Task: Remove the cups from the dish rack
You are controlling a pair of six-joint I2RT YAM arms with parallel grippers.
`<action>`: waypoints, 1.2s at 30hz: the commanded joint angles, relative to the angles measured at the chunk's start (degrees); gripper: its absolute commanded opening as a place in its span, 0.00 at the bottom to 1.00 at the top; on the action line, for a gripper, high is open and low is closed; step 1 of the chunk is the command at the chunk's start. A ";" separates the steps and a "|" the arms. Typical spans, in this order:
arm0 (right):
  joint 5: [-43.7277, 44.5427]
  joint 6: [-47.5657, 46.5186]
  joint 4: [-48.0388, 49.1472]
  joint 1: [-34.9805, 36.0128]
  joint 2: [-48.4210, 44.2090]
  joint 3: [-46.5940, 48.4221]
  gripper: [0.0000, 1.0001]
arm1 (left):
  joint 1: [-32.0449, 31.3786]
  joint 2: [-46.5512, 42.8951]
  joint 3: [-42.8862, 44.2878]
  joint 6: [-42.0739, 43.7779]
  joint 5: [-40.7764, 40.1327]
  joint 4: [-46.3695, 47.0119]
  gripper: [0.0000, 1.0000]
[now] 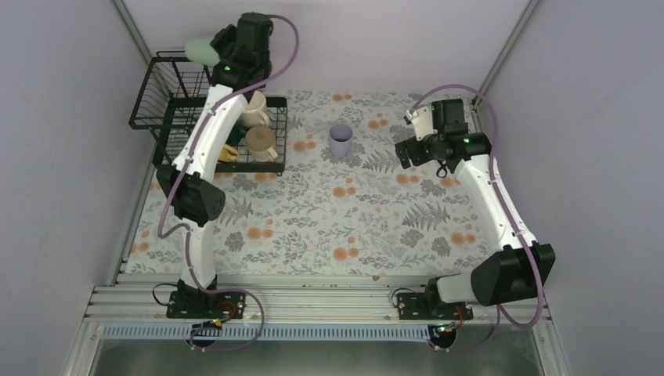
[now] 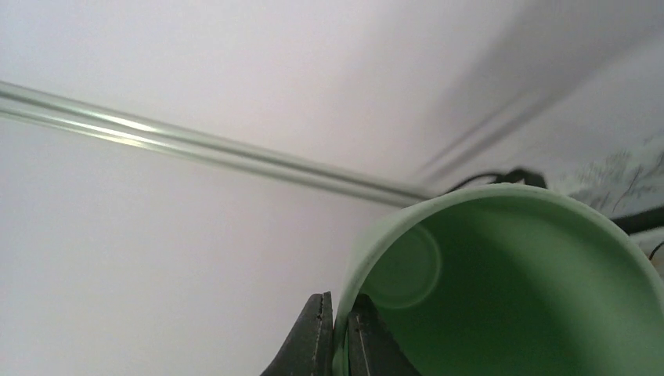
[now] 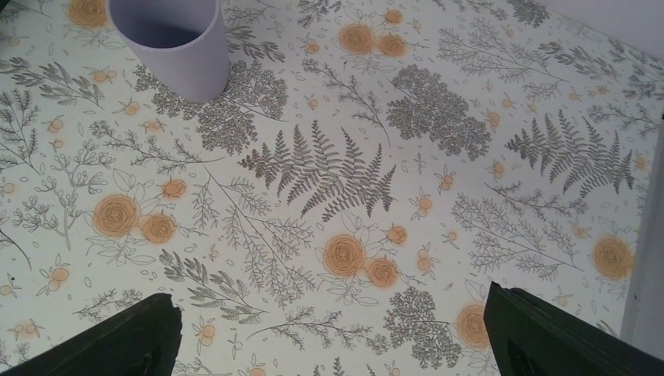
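Aloft, rim of mint-green cup (image 2: 509, 298) pinched between left fingers (image 2: 315, 338); right fingers (image 3: 110, 341) wide apart.

Plain pale lilac-grey walls (image 1: 63, 157) enclose a white floral-print tablecloth (image 1: 352, 227); a ribbed aluminium rail (image 1: 329, 301) borders its near edge.

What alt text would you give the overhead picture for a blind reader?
The left gripper holds a mint-green cup in the air over the far end of a black wire dish rack, where two cream mugs sit. The right gripper hangs over the floral table near an upright lavender cup.
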 commanded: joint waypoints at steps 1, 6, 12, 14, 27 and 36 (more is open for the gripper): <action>4.15 0.91 0.70 0.36 -2.16 -0.93 1.00 | -6.53 -6.02 1.94 6.59 -4.46 10.52 0.02; 10.04 1.20 1.26 -1.31 -3.91 -2.05 1.00 | -14.66 -7.79 1.24 6.92 -3.86 15.51 0.02; 15.55 -0.22 0.78 -8.49 -7.14 -3.67 1.00 | -21.04 -5.95 7.24 -9.25 6.20 6.77 0.03; 15.71 -0.87 0.32 -10.07 -7.71 -3.86 1.00 | -21.18 -4.86 9.37 -15.81 10.95 1.18 0.03; 15.16 -0.96 -2.97 -15.97 -12.18 -5.16 1.00 | -22.72 -0.78 7.62 -30.98 49.61 -7.40 0.02; 14.80 -0.48 -5.37 -17.19 -13.58 -4.52 1.00 | -24.85 7.83 10.65 -31.73 59.88 -5.07 0.03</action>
